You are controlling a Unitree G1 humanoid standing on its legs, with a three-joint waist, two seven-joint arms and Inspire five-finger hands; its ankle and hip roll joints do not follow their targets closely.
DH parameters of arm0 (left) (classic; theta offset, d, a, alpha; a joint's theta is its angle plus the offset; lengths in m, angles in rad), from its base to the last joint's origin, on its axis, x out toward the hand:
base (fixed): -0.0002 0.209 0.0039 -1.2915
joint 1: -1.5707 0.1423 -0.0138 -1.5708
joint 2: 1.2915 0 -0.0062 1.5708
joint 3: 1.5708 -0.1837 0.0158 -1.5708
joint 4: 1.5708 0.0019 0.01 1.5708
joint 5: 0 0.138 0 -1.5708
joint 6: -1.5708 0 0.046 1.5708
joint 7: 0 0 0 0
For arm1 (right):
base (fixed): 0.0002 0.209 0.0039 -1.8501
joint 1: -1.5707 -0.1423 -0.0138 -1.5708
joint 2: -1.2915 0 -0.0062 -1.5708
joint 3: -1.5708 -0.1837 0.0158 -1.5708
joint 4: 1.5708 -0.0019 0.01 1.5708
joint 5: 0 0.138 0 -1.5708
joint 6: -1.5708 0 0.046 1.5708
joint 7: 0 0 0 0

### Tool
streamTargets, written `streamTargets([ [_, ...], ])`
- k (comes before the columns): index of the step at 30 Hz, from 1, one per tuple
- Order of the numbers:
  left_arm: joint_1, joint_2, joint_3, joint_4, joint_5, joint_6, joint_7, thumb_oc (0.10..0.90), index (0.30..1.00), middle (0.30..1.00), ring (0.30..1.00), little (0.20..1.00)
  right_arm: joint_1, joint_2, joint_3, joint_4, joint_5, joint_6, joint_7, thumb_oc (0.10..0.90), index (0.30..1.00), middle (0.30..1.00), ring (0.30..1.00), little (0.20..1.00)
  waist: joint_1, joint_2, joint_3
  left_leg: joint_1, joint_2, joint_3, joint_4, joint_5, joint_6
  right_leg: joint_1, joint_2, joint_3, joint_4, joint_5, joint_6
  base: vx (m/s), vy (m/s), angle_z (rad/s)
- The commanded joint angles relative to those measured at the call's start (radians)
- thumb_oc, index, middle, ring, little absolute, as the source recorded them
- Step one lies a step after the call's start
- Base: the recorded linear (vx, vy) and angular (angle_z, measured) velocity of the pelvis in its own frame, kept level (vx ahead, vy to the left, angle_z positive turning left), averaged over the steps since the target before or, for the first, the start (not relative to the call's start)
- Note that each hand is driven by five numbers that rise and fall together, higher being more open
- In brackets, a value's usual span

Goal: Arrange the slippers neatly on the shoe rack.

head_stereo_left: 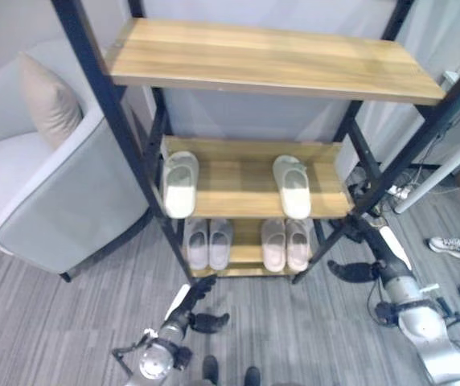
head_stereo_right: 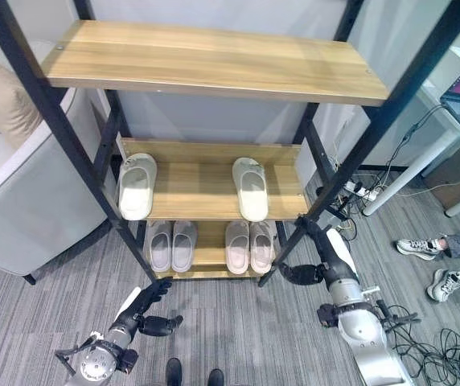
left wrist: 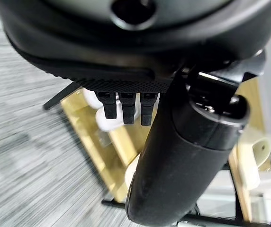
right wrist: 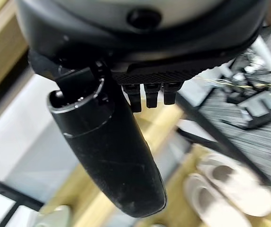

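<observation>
Soft, even indoor light filled the scene, brightest on the top shelf [head_stereo_left: 274, 58] of the shoe rack, whose boards shaded the slippers [head_stereo_left: 246, 244] on the lowest level. Straight posts bowed toward the picture edges. In both wrist views the background beyond each thumb was blurred.

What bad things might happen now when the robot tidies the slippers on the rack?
1. The two white slippers lie far apart at the middle shelf's front edge; a nudge might tip one off.
2. The right hand hangs close to the rack's dark leg and might bump it when reaching in.
3. The left hand is in front of the rack, so its reach in may brush the bottom pairs.
</observation>
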Motion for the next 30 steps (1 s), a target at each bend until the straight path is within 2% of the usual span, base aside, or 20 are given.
streamTargets([
  [1, -0.022, 0.043, -0.038, -0.026, -0.001, -0.075, -0.002, 0.8, 0.9, 0.9, 0.9, 0.9, -0.119, -0.052, -0.023, 0.023, 0.067, -0.078, -0.072, 0.8, 0.9, 0.9, 0.9, 0.9, 0.034, -0.009, -0.092, -0.01, 0.0, -0.011, 0.1, -0.132, 0.003, -0.055, -0.173, 0.044, 0.289, 0.032, 0.177, 0.05, 0.111, 0.01],
  [2, -0.024, 0.048, -0.044, -0.027, -0.003, -0.073, -0.011, 0.8, 0.9, 0.9, 0.9, 0.9, -0.124, -0.05, -0.022, 0.03, 0.071, -0.077, -0.075, 0.8, 0.9, 0.9, 0.9, 0.9, 0.036, -0.005, -0.088, -0.004, 0.001, -0.019, 0.099, -0.132, 0.007, -0.071, -0.174, 0.051, 0.333, 0.043, 0.183, 0.07, 0.072, 0.09],
  [4, -0.04, 0.056, -0.055, -0.03, -0.001, -0.07, -0.029, 0.8, 0.9, 0.9, 0.9, 0.9, -0.134, -0.046, -0.029, 0.046, 0.098, -0.078, -0.076, 0.8, 0.9, 0.9, 0.9, 0.9, 0.03, 0.001, -0.083, 0.014, 0.002, -0.046, 0.092, -0.135, 0.005, -0.104, -0.158, 0.077, 0.359, 0.027, 0.17, 0.11, 0.008, 0.2],
  [6, -0.058, 0.057, -0.065, -0.025, -0.006, -0.076, -0.037, 0.8, 0.9, 0.9, 0.9, 0.9, -0.162, -0.062, -0.025, 0.078, 0.087, -0.081, -0.09, 0.8, 0.9, 0.9, 0.9, 0.9, 0.022, 0.003, -0.082, 0.027, 0.002, -0.069, 0.083, -0.136, -0.002, -0.114, -0.148, 0.099, 0.291, 0.005, 0.157, 0.1, -0.063, 0.43],
  [7, -0.066, 0.058, -0.067, -0.023, -0.01, -0.076, -0.038, 0.8, 0.9, 0.9, 0.9, 0.9, -0.18, -0.067, -0.025, 0.094, 0.083, -0.082, -0.103, 0.8, 0.9, 0.9, 0.9, 0.9, 0.021, 0.0, -0.08, 0.032, 0.002, -0.08, 0.078, -0.139, -0.008, -0.139, -0.145, 0.117, 0.214, -0.004, 0.151, 0.15, -0.187, 0.48],
  [8, -0.072, 0.059, -0.064, -0.019, -0.037, -0.066, -0.025, 0.8, 0.9, 0.9, 0.9, 0.9, -0.219, -0.071, -0.023, 0.14, 0.087, -0.064, -0.135, 0.8, 0.9, 0.9, 0.9, 0.9, 0.015, -0.012, -0.076, 0.032, 0.006, -0.1, 0.098, -0.151, -0.02, -0.125, -0.138, 0.14, 0.12, 0.013, 0.157, 0.13, -0.207, 0.43],
  [10, -0.071, 0.053, -0.08, 0.016, -0.011, -0.082, -0.019, 0.8, 0.9, 0.9, 0.9, 0.9, -0.221, -0.082, -0.037, 0.14, 0.08, -0.068, -0.157, 0.8, 0.9, 0.9, 0.9, 0.9, 0.012, -0.024, -0.083, 0.029, 0.005, -0.111, 0.1, -0.15, -0.025, -0.115, -0.129, 0.152, 0.081, 0.015, 0.151, 0.14, -0.182, 0.66],
  [13, -0.033, 0.055, -0.078, 0.027, -0.001, -0.083, -0.017, 0.8, 0.9, 0.9, 0.9, 0.9, -0.221, -0.071, -0.073, 0.158, 0.122, -0.054, -0.198, 0.8, 0.9, 0.9, 0.9, 0.9, 0.021, -0.02, -0.121, 0.059, 0.026, -0.136, 0.049, -0.134, -0.046, -0.057, -0.112, 0.135, 0.005, 0.015, 0.133, 0.21, -0.21, 0.47],
  [22, -0.015, 0.049, -0.118, 0.057, 0.002, -0.085, -0.003, 0.8, 0.9, 0.9, 0.9, 0.9, -0.306, -0.137, -0.078, 0.283, 0.179, -0.068, -0.261, 0.8, 0.9, 0.9, 0.9, 0.9, 0.037, -0.001, -0.12, 0.07, 0.049, -0.179, -0.035, -0.086, -0.067, -0.022, -0.102, 0.069, -0.035, -0.005, 0.114, 0.07, -0.09, 0.22],
  [27, -0.015, 0.048, -0.108, 0.105, -0.007, -0.083, 0.035, 0.8, 0.9, 0.9, 0.9, 0.9, -0.425, -0.176, -0.036, 0.417, 0.195, -0.066, -0.303, 0.8, 0.9, 0.9, 0.9, 0.9, 0.047, 0.005, -0.108, 0.069, 0.052, -0.174, -0.059, -0.075, -0.072, -0.007, -0.103, 0.053, -0.085, 0.013, 0.117, 0.02, 0.002, 0.1],
  [30, -0.015, 0.05, -0.111, 0.12, 0.002, -0.084, 0.036, 0.8, 0.9, 0.9, 0.9, 0.9, -0.439, -0.18, -0.033, 0.438, 0.198, -0.065, -0.305, 0.8, 0.9, 0.9, 0.9, 0.9, 0.047, 0.001, -0.104, 0.063, 0.053, -0.173, -0.058, -0.076, -0.072, -0.01, -0.102, 0.056, -0.09, 0.015, 0.117, 0.0, 0.042, -0.03],
])
